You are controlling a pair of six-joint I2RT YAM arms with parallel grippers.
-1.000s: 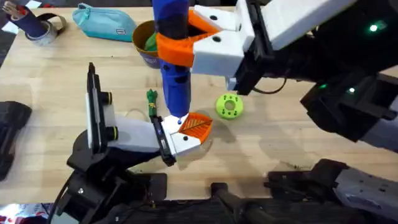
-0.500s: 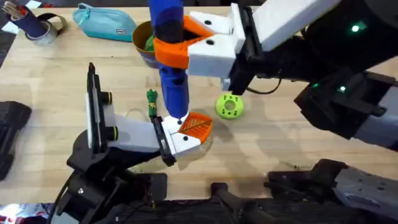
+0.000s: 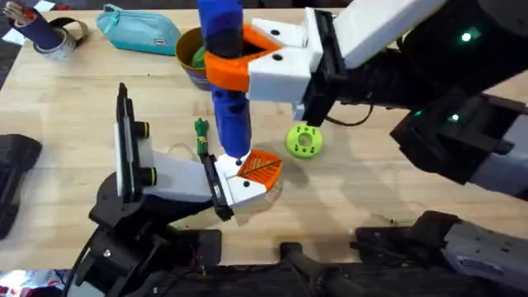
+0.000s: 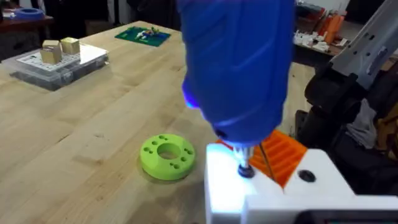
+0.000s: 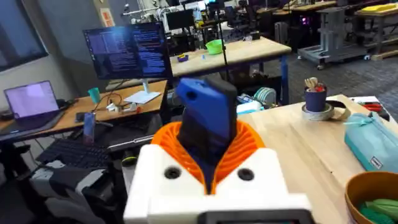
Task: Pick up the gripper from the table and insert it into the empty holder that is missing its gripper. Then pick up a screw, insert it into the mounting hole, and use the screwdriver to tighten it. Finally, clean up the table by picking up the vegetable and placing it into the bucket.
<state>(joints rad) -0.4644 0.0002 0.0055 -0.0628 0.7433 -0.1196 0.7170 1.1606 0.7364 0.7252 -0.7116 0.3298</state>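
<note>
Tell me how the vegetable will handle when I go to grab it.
The vegetable is small and slender, so it is probably light, and the jaws will need careful centring on it. It lies flat on the table close beside the holder, which may crowd the approach. Its rounded, elongated body could roll if nudged sideways.

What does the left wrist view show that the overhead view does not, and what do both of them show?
Left wrist alone: the screwdriver's metal bit seated on the white holder, a blue glow under the driver's nose, and a clear box with wooden blocks far back on the table.

Overhead alone: the right tool clamped round the screwdriver, the vegetable lying beside the holder, the bucket with something green inside, and the teal pouch.

Both: the blue screwdriver standing upright, the orange gripper in the holder, and the lime-green disc.
</note>
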